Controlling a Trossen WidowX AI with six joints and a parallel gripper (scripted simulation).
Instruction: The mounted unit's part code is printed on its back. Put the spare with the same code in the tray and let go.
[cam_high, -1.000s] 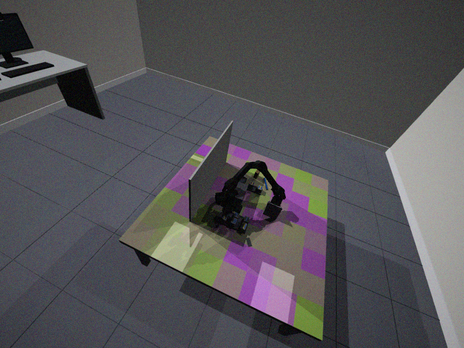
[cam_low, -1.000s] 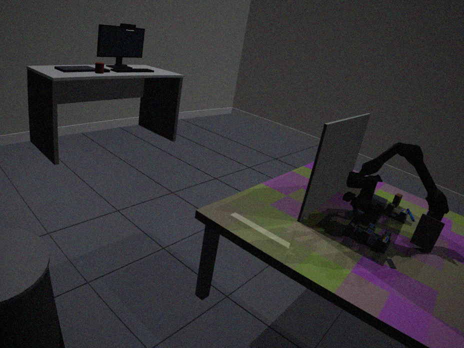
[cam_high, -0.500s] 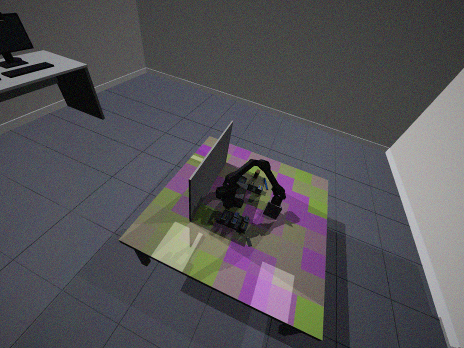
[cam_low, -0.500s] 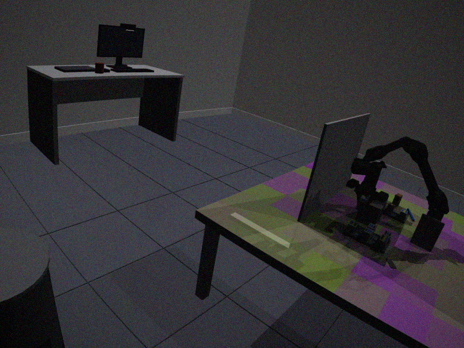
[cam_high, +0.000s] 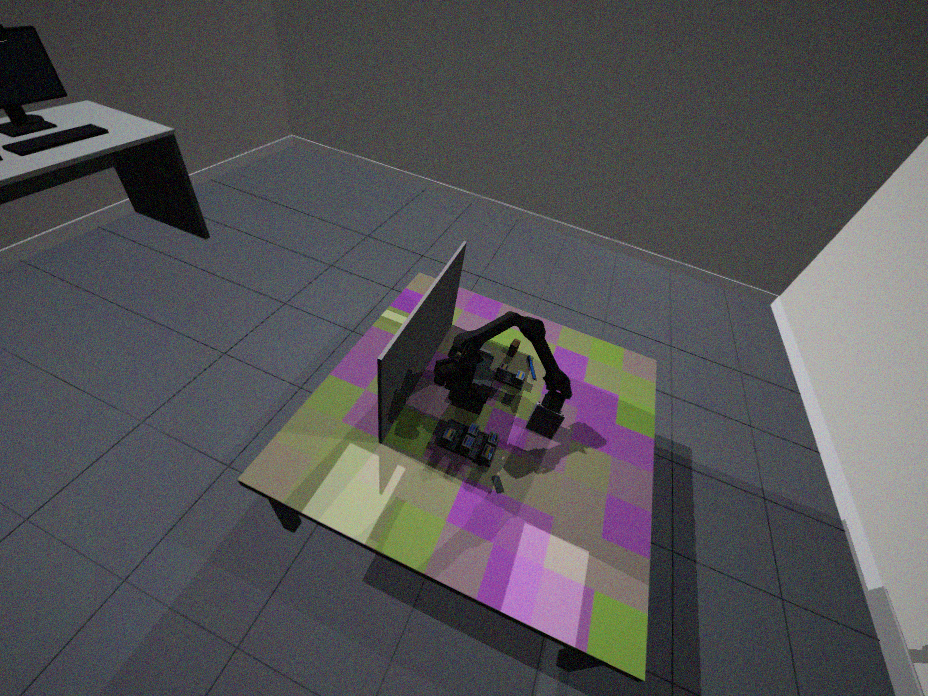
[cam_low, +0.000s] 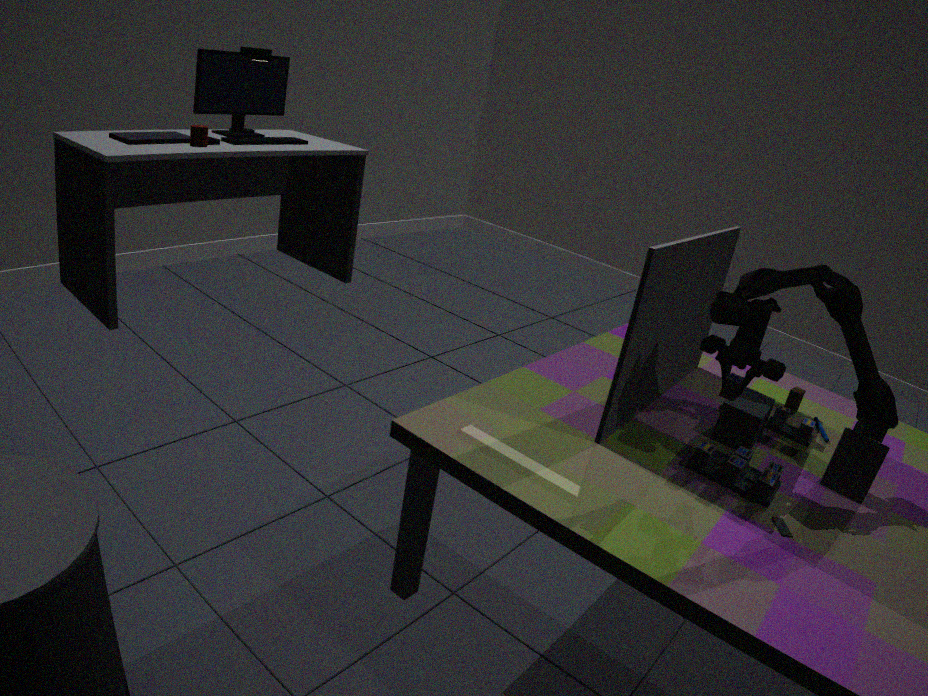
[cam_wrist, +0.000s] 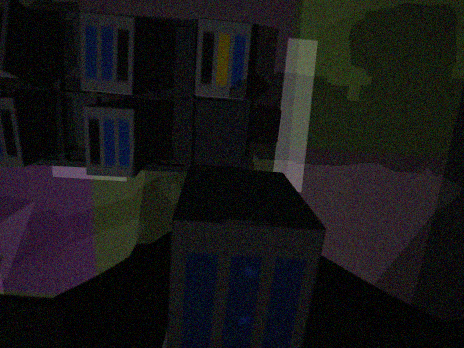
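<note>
My gripper (cam_low: 734, 383) (cam_wrist: 245, 245) is shut on a dark spare block, whose pale label (cam_wrist: 245, 295) shows three blue bars in the wrist view. The gripper hangs above and beside the spares rack. Several spares stand in that rack (cam_high: 468, 442) (cam_low: 730, 468). In the wrist view one label (cam_wrist: 107, 55) reads blue, blue, black, another (cam_wrist: 222, 60) black, yellow, blue, and a third (cam_wrist: 110, 140) black, blue, blue. A grey-topped box (cam_low: 749, 406) stands below the gripper. I cannot tell which object is the tray, and the mounted unit's back code is not legible.
A tall grey panel (cam_high: 427, 329) (cam_low: 674, 322) stands upright beside the arm. Beyond the box are a second dark group with labels (cam_high: 511, 376) (cam_low: 794, 427), a brown cylinder (cam_high: 514, 346) (cam_low: 795, 398) and a blue pen-like item (cam_high: 531, 367) (cam_low: 820, 429). A small dark piece (cam_high: 497, 484) (cam_low: 781, 526) lies by the rack.
</note>
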